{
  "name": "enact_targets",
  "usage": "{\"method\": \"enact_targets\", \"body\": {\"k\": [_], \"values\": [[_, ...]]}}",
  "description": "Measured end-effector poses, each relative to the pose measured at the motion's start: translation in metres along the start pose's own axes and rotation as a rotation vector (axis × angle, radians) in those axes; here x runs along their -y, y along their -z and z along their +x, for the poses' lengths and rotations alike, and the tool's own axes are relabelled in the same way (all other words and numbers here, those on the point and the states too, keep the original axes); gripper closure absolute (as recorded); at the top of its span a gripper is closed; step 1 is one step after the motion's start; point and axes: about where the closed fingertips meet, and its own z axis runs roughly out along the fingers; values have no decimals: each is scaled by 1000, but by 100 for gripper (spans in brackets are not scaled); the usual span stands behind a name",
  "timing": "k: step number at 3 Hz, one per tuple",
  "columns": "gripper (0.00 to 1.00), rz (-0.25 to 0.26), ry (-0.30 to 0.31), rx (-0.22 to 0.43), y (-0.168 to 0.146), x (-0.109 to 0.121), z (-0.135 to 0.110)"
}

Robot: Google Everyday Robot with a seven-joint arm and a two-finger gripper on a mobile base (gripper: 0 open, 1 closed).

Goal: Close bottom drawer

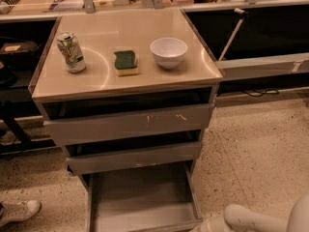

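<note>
The bottom drawer [142, 202] is the lowest of three grey drawers in the cabinet. It is pulled far out, and its shallow grey box shows empty. Its front edge [149, 226] runs along the bottom of the view. My white arm [251, 219] comes in at the bottom right corner. My gripper [205, 225] is at the arm's left end, low in the view, right next to the drawer's front right corner. I cannot tell if it touches the drawer.
The top drawer front [130, 123] with white scratches and the middle drawer front [135, 158] stand slightly out. On the cabinet top are a can [71, 51], a green sponge [126, 62] and a white bowl [168, 51]. A shoe [17, 211] is at the bottom left. The floor is speckled.
</note>
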Motion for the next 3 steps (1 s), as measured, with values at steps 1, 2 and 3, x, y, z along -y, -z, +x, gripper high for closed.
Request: {"method": "enact_targets", "body": {"k": [1, 2, 3], "values": [[100, 0, 7, 10, -4, 4, -10], [100, 1, 18, 24, -8, 8, -19], [100, -6, 26, 40, -17, 12, -27]]}}
